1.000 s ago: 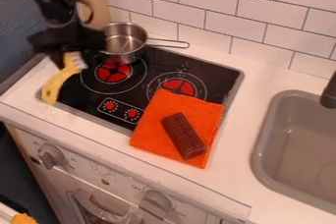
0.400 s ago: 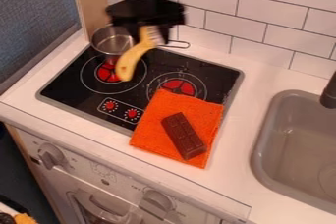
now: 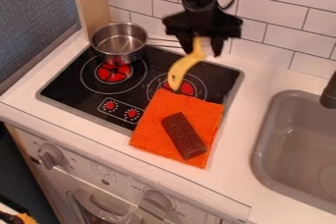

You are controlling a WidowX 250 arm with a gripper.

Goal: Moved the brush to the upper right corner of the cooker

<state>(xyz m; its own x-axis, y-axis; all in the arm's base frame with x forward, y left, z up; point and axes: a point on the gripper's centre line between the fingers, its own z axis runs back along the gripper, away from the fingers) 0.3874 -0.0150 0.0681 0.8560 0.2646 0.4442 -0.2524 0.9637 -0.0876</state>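
The end effector [image 3: 202, 51], at the upper middle of the frame, is closed around the brush [image 3: 182, 68] near its head; the yellow handle hangs at a slant toward the lower left, its tip over the right-hand burner [image 3: 185, 88]. The step in hand looks to be the carry, with the cooker's [image 3: 66, 84] right corner likely a little further right and down.

The likeliest trouble is the low-hanging handle. If the arm comes down where it is, the tip would probably meet the glass first, twist the brush in the grasp and leave it lying across the burner rather than in the corner. Too much travel to the right could drop it over the cooker's edge onto the white tabletop [image 3: 253, 78]. A path too close to the tiled wall [image 3: 279, 36] might knock the end effector against it. Drifting left, it could catch the handle of the saucepan [image 3: 119, 40]; too far down the frame, the brush might land on the orange cloth [image 3: 152, 127] or touch the chocolate bar [image 3: 183, 136].
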